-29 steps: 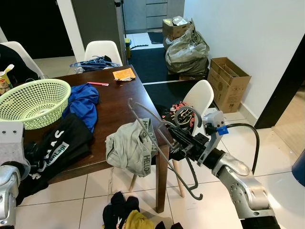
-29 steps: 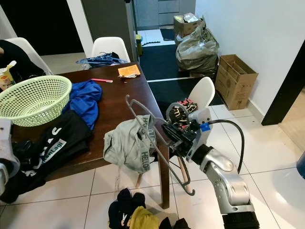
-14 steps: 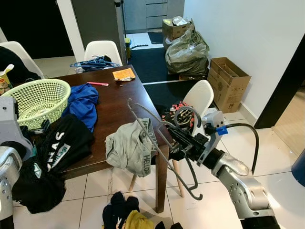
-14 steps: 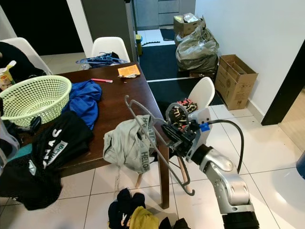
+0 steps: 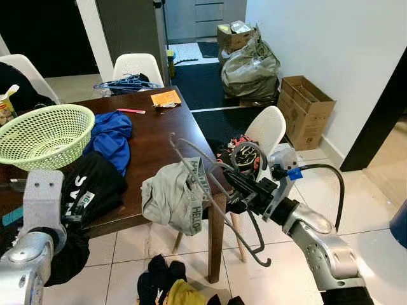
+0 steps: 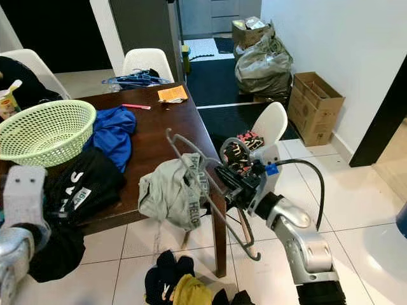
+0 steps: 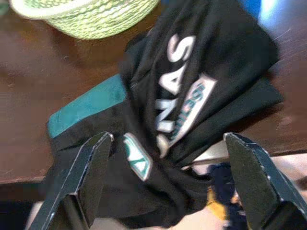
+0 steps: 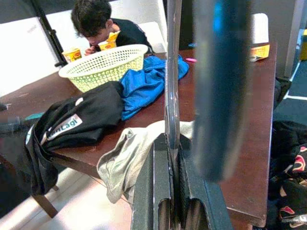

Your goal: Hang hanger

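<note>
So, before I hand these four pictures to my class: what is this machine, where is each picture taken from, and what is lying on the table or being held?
It is a walking humanoid robot with two silver arms, each ending in a gripper of two long black fingers. Two pictures come from the cameras in its head, looking forward and down; the other two come from a camera on each wrist, looking along that gripper's fingers.

On the dark wooden table lie a pale green basket, a blue garment, a black jersey with white lettering and a grey garment that droops over the edge.

The right gripper is shut on a grey wire hanger, held beside the table's corner. The left gripper is open, its fingers spread either side of the black jersey.
</note>
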Motion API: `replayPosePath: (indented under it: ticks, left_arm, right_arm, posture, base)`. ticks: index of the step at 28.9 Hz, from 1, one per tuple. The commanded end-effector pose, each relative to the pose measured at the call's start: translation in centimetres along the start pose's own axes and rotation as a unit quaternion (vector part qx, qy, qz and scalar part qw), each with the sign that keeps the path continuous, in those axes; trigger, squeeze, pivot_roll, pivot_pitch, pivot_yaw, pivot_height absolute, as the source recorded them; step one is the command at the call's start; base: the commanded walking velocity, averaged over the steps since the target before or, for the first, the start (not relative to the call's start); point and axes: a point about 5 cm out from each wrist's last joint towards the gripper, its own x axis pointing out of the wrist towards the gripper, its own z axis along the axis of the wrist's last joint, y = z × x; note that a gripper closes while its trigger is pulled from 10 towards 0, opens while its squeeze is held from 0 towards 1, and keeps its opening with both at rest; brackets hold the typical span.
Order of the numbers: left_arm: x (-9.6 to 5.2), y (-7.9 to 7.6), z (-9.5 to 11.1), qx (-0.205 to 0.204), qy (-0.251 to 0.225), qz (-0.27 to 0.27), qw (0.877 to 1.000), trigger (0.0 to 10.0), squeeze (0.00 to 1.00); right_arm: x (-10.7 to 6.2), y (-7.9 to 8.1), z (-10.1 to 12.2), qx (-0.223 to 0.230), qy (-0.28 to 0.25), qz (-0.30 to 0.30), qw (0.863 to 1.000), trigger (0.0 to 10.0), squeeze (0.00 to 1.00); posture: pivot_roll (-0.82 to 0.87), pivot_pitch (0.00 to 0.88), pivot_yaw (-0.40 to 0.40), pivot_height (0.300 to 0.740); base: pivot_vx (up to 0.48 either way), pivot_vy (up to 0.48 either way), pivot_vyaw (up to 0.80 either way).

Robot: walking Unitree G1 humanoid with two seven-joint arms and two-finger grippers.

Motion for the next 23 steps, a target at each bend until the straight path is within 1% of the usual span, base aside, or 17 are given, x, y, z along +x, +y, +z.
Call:
replayPosePath:
  ticks: [1,2,3,4,5,8,9,10,11,12,13,14,15,16,21,23]
  left_arm:
    - [0.3,-0.5,-1.5,0.066,0.030,0.015,0.997,10.0,0.00]
    - [0.3,-0.5,-1.5,0.066,0.030,0.015,0.997,10.0,0.00]
    - [0.2,-1.1,-2.0,0.094,0.043,0.012,0.995,10.0,0.00]
    - [0.1,-1.8,-2.2,0.114,0.049,0.010,0.992,10.0,0.00]
    - [0.1,-2.2,-2.2,0.121,0.051,0.007,0.991,10.0,0.00]
    - [0.1,-2.2,-2.2,0.121,0.051,0.007,0.991,10.0,0.00]
    - [0.0,-2.5,-2.2,0.127,0.051,0.005,0.991,10.0,0.00]
    - [0.0,-3.0,-2.5,0.160,0.046,0.006,0.986,10.0,0.00]
    - [0.0,-3.4,-2.7,0.183,0.043,0.007,0.982,10.0,0.00]
    - [0.0,-3.4,-2.7,0.183,0.043,0.007,0.982,10.0,0.00]
    - [-0.1,-3.9,-2.9,0.194,0.041,0.009,0.980,10.0,0.00]
    - [-0.2,-4.3,-3.0,0.186,0.042,0.010,0.982,10.0,0.00]
    - [-0.2,-4.3,-3.0,0.186,0.042,0.010,0.982,10.0,0.00]
    - [-0.2,-4.5,-3.1,0.176,0.043,0.011,0.983,10.0,0.00]
    - [-0.1,-4.4,-3.2,0.158,0.041,0.030,0.986,10.0,0.00]
    - [-0.1,-4.9,-3.6,0.113,0.058,0.030,0.991,10.0,0.00]
  right_arm:
    - [0.3,0.2,0.1,-0.003,0.000,0.004,1.000,10.0,0.00]
    - [0.3,0.2,0.1,-0.003,0.000,0.004,1.000,10.0,0.00]
    - [0.3,0.1,0.0,-0.003,0.000,0.003,1.000,10.0,0.00]
    - [0.3,0.2,0.0,-0.003,-0.001,0.002,1.000,10.0,0.00]
    - [0.3,0.2,0.0,-0.002,-0.001,0.002,1.000,10.0,0.00]
    - [0.3,0.2,0.0,-0.002,-0.001,0.002,1.000,10.0,0.00]
    - [0.3,0.2,0.0,-0.002,-0.002,0.002,1.000,10.0,0.00]
    - [0.3,0.2,0.0,-0.002,-0.003,0.000,1.000,10.0,0.00]
    - [0.3,0.1,0.0,-0.001,-0.003,-0.001,1.000,10.0,0.00]
    - [0.3,0.1,0.0,-0.001,-0.003,-0.001,1.000,10.0,0.00]
    - [0.2,0.1,0.0,-0.001,-0.004,-0.002,1.000,10.0,0.00]
    - [0.2,0.1,0.0,-0.001,-0.005,-0.003,1.000,10.0,0.00]
    - [0.2,0.1,0.0,-0.001,-0.005,-0.003,1.000,10.0,0.00]
    - [0.2,0.0,0.1,-0.002,-0.005,-0.003,1.000,10.0,0.00]
    - [0.1,-0.1,0.2,-0.004,-0.006,-0.005,1.000,10.0,0.00]
    - [0.0,-0.2,0.3,-0.006,-0.008,-0.007,1.000,10.0,0.00]
  posture:
    - [0.03,0.047,0.047,0.740]
    - [0.03,0.047,0.047,0.740]
    - [0.04,0.049,0.051,0.740]
    - [0.03,0.049,0.053,0.740]
    - [0.04,0.050,0.058,0.740]
    - [0.04,0.050,0.058,0.740]
    - [0.04,0.050,0.058,0.740]
    - [0.04,0.051,0.061,0.740]
    - [0.04,0.051,0.061,0.740]
    - [0.04,0.051,0.061,0.740]
    - [0.04,0.051,0.061,0.740]
    - [0.03,0.050,0.062,0.740]
    - [0.03,0.050,0.062,0.740]
    - [0.03,0.050,0.062,0.740]
    - [0.03,0.051,0.066,0.740]
    - [0.03,0.051,0.066,0.740]
  base:
    - [0.000,0.000,0.00]
    - [0.000,0.000,0.00]
    - [0.000,0.000,0.00]
    - [0.000,0.000,0.00]
    - [0.000,0.000,0.00]
    - [0.000,0.000,0.00]
    - [0.000,0.000,0.00]
    - [0.000,0.000,0.00]
    - [0.000,0.000,0.00]
    - [0.000,0.000,0.00]
    - [0.000,0.000,0.00]
    - [0.000,0.000,0.00]
    - [0.000,0.000,0.00]
    - [0.000,0.000,0.00]
    - [0.000,0.000,0.00]
    - [0.000,0.000,0.00]
